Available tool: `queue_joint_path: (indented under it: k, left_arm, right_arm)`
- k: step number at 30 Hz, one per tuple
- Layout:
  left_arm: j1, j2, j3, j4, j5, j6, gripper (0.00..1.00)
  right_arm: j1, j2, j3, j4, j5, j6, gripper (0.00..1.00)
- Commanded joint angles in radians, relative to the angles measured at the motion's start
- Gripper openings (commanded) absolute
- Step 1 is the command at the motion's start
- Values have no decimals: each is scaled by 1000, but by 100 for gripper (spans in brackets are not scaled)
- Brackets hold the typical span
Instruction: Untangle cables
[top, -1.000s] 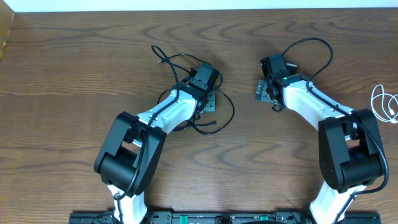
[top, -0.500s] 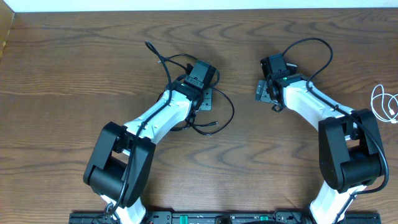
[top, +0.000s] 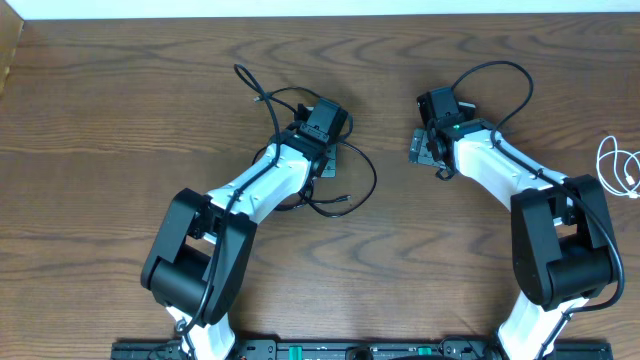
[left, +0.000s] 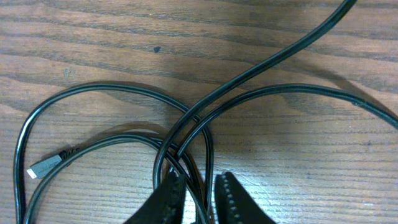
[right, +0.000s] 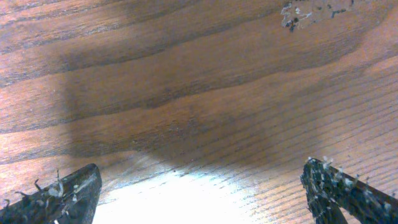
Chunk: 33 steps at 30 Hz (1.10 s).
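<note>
Left gripper (left: 200, 180) near-shut astride black cable (left: 194, 117) strand, clamp unconfirmed; loops lie ahead. Right gripper (right: 200, 171) wide open, farther off.

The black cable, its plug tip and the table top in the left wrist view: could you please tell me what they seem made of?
The black cable: probably a rubber or plastic sheath, smooth, slightly glossy; it bends softly and catches light. The plug tip: likely metal, silvery and bright. The table top: wood or wood-look laminate, brown grain lines, satin sheen.
</note>
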Motion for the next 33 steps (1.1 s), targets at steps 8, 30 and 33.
queue_joint_path:
  k: [8,30,33]
  left_arm:
    - [48,27,8,-4,-2,-39,19]
    - [50,29,6,23,73,-213,8]
    - [50,29,-2,15,74,-272,7]
  right_arm:
    - [8,9,12,0,19,-11,99]
    - [10,9,12,0,19,-11,99]
    - [10,8,12,0,19,-11,99]
